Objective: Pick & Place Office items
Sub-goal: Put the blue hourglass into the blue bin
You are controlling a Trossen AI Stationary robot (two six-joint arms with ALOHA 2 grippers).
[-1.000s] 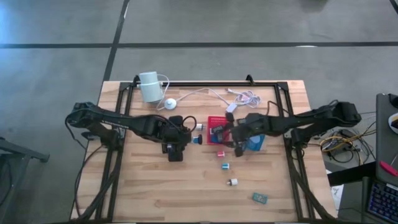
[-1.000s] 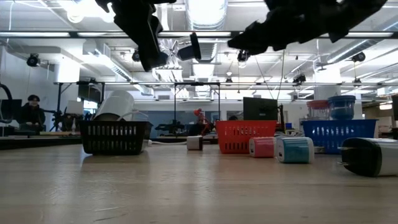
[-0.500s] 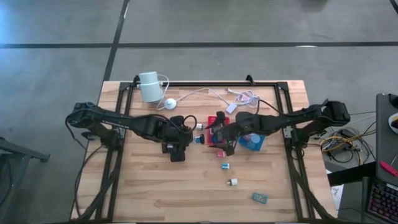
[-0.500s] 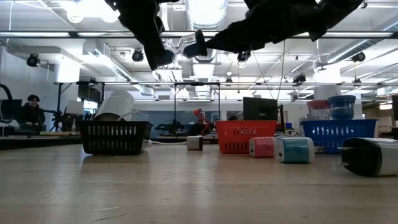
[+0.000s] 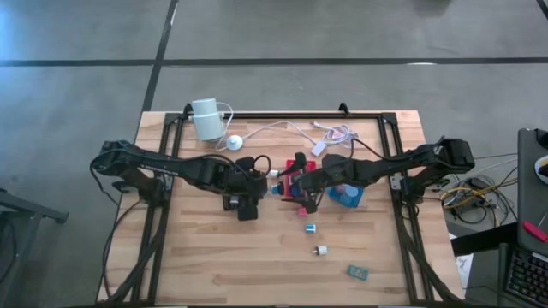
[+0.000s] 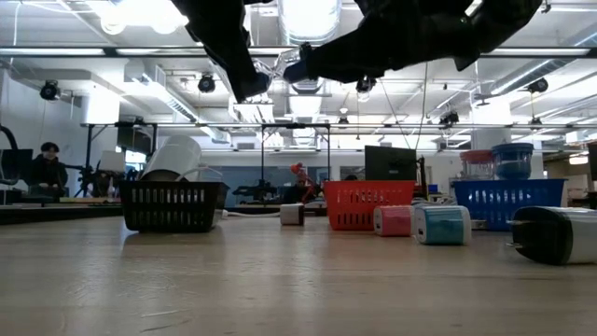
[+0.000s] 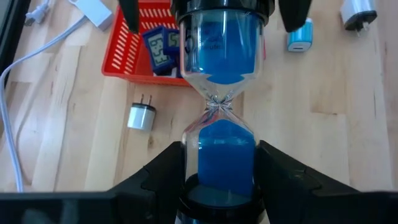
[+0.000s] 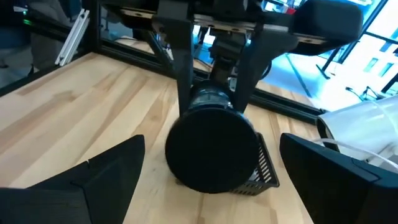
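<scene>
your left end effector (image 7: pixel 219 186) grips the hourglass (image 7: pixel 219 106), long axis aimed right at the right end effector (image 8: pixel 208 180), spread open around its cap.

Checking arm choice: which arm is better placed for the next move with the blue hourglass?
Left, probably: the left gripper is shut on the hourglass, holding it aloft near the red basket. The right gripper is open, facing its end cap, not gripping it.
</scene>
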